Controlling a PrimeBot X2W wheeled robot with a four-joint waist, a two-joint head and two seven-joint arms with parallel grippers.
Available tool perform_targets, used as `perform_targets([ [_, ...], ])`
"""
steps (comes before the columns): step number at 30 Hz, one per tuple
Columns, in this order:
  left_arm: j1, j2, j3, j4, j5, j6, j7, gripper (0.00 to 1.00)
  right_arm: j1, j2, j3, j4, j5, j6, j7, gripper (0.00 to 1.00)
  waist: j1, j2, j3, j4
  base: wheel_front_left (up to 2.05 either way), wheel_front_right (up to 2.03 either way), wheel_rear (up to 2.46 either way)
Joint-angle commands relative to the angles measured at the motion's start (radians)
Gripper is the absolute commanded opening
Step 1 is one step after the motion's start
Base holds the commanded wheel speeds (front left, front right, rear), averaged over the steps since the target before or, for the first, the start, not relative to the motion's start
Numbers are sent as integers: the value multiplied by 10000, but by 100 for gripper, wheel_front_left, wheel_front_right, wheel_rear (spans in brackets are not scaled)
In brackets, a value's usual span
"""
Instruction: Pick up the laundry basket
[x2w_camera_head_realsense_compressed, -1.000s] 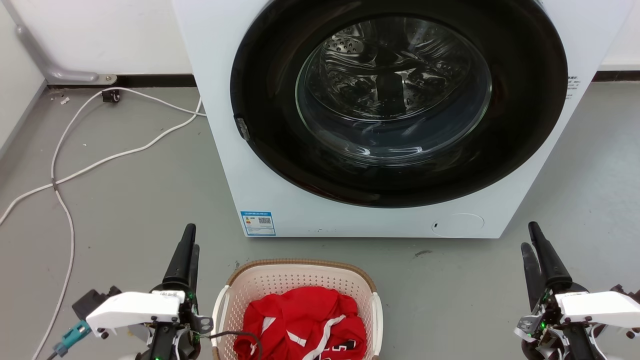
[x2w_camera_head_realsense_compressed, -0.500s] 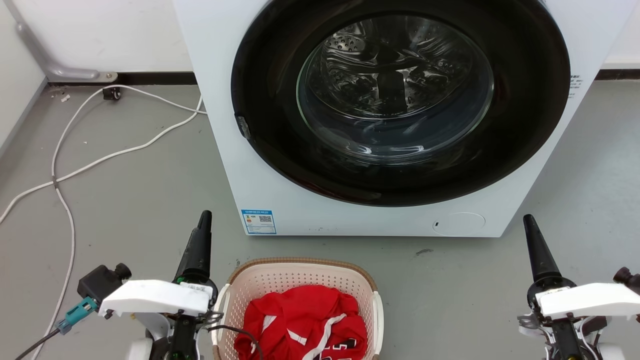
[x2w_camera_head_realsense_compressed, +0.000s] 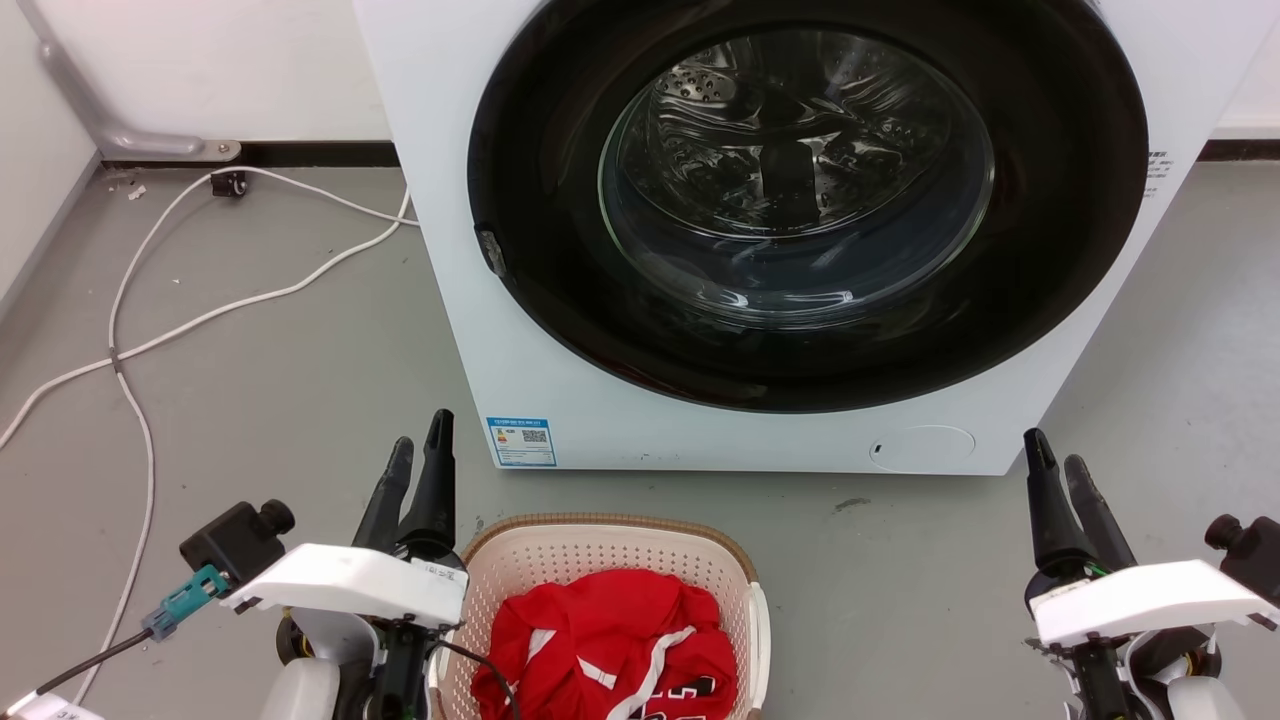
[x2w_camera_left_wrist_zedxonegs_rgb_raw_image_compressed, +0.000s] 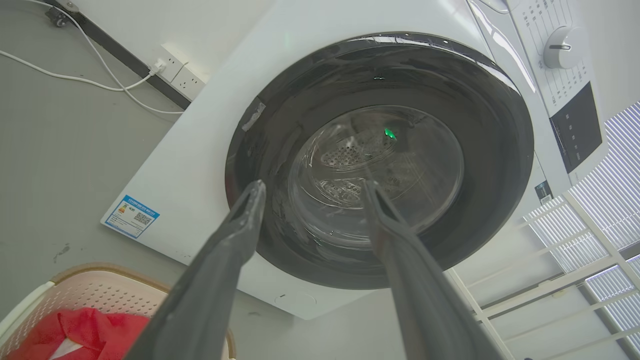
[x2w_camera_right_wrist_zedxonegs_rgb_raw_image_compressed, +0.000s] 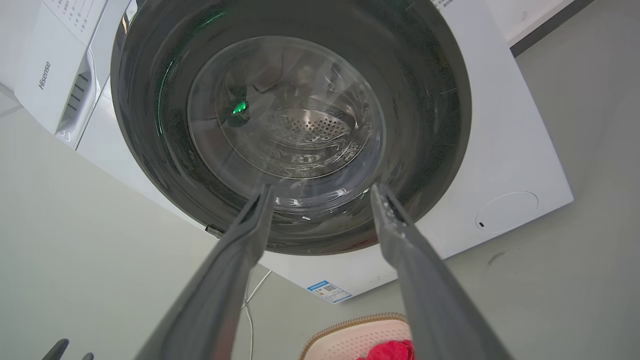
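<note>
The laundry basket (x2w_camera_head_realsense_compressed: 600, 527), cream with a brown rim and white side handles, sits on the grey floor at the bottom centre of the head view. A red garment (x2w_camera_head_realsense_compressed: 610, 640) lies in it. My left gripper (x2w_camera_head_realsense_compressed: 420, 435) hangs open just left of the basket's left rim, fingers pointing at the washing machine, nothing between them. My right gripper (x2w_camera_head_realsense_compressed: 1052, 450) is open too, well off to the basket's right. The left wrist view has the open left gripper (x2w_camera_left_wrist_zedxonegs_rgb_raw_image_compressed: 314, 185) and the basket (x2w_camera_left_wrist_zedxonegs_rgb_raw_image_compressed: 100, 295) at lower left. In the right wrist view, the open right gripper (x2w_camera_right_wrist_zedxonegs_rgb_raw_image_compressed: 321, 189) points at the washing machine.
A white front-loading washing machine (x2w_camera_head_realsense_compressed: 470, 330) with its dark round door (x2w_camera_head_realsense_compressed: 800, 200) shut stands a short way behind the basket. White cables (x2w_camera_head_realsense_compressed: 150, 340) trail over the floor at the left. Bare grey floor lies on both sides of the basket.
My left gripper has moved right, up to the basket's left rim, and turned so both fingers show. The right gripper has shifted a little left and turned likewise. The basket has stayed put.
</note>
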Motion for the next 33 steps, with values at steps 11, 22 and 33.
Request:
perform_targets([
  [11,-386,23,-317,97,1817,218,-428,100,-249,9,72,-57,-2420,0,-422,100,0,0,6,36,0,0,0],
  [22,-468,22,-480,306,3332,400,-730,100,-258,19,115,166,-4005,0,-724,100,0,0,20,58,0,0,0],
  [33,-432,20,-604,482,4850,514,-1030,100,-374,22,148,547,-5396,0,-1024,100,0,0,47,78,0,0,0],
])
